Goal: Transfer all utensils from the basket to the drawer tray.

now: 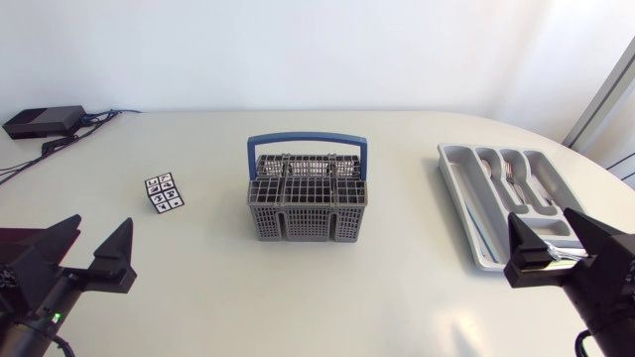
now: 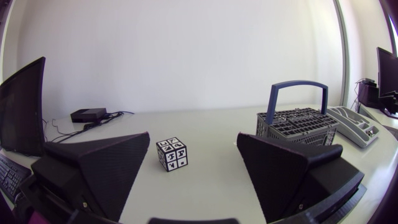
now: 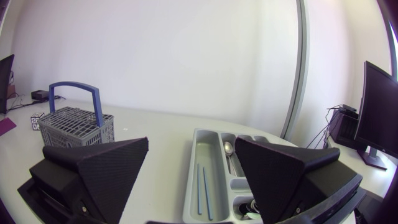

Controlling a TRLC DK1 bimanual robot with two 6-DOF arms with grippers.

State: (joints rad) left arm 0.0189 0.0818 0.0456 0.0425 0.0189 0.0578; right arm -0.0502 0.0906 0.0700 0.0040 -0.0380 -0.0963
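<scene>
Mid-table, a grey basket (image 1: 307, 203) with a blue handle (image 1: 307, 142), upright, its contents not to be made out through the grid. Well apart to its right, a grey tray (image 1: 454, 164), laid lengthwise away from the robot, with cutlery (image 1: 511, 174) in the middle compartments. In the right wrist view, a spoon (image 3: 229, 149) in one compartment and two thin blue sticks (image 3: 201, 185) side by side in the long slot beside it. Right gripper (image 1: 540, 216) over the near end of the tray, fingers spread wide, nothing between them and nothing held. Left gripper (image 1: 103, 222) over the near left part of the table, well apart from the basket, likewise wide open and empty. Ahead of the left gripper and to the left of the basket, a small black-and-white cube (image 1: 164, 193) on the tabletop, touching neither. At the far left corner of the table, a flat black box (image 1: 43, 121) with cables trailing from it.
</scene>
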